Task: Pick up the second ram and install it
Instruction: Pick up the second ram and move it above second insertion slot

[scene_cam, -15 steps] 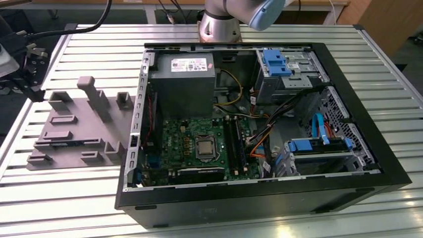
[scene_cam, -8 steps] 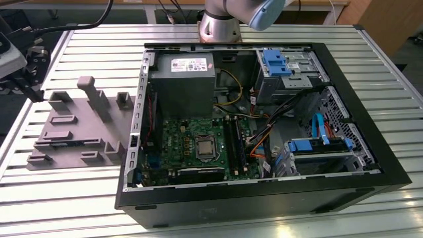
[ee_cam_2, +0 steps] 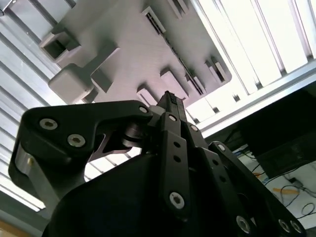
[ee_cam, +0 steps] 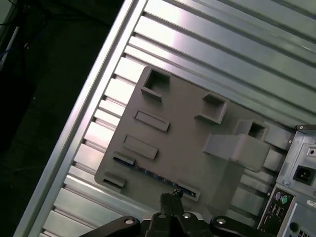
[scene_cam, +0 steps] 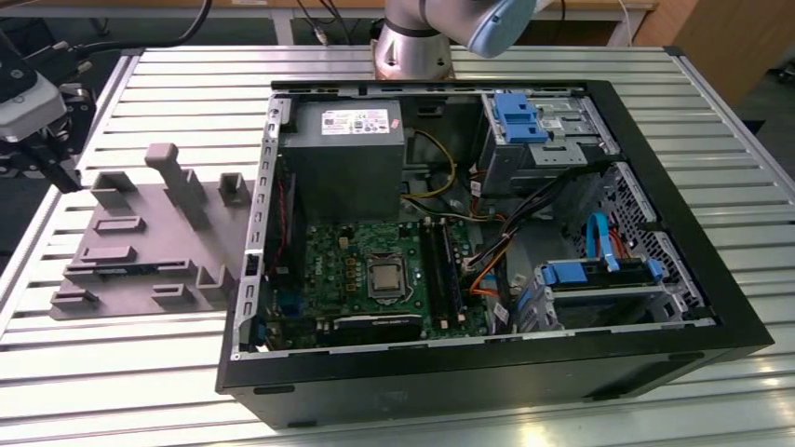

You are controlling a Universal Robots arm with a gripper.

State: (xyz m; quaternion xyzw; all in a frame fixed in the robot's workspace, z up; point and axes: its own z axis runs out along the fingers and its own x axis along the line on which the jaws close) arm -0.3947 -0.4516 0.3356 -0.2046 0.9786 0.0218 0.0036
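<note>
- second ram [ee_cam: 153,174]: a thin dark strip standing on edge in a long slot of the grey tray [scene_cam: 137,233], along the tray's near side; seen in the first wrist view; nothing is touching it
- tray: flat grey slab on the left part of the table, just left of the computer case; three upright blocks along its far side, the middle one tallest; low rectangular pockets and raised pads across the rest
- gripper [ee_cam: 170,198]: fingers drawn together, or nearly so, with nothing between them; in the exterior view the gripper [scene_cam: 52,166] hangs above the table's left edge, left of the tray and clear of it
- computer case [scene_cam: 695,307]: black tower lying on its side, side panel off, filling the middle and right of the table
- inside the case: green motherboard [scene_cam: 360,270] at near left; long black slot rails [scene_cam: 444,270] just right of it; I cannot tell whether a stick sits in them; grey power supply [scene_cam: 342,158] at far left; blue drive brackets [scene_cam: 516,116] at far right
- table [scene_cam: 125,372]: slatted bright aluminium, ribs running left to right, glare on the slats
- arm base [scene_cam: 416,47]: bolted at the table's far edge, behind the case
- room: dark floor [ee_cam: 29,98] past the left edge; wooden panel [scene_cam: 720,37] at far right
</note>
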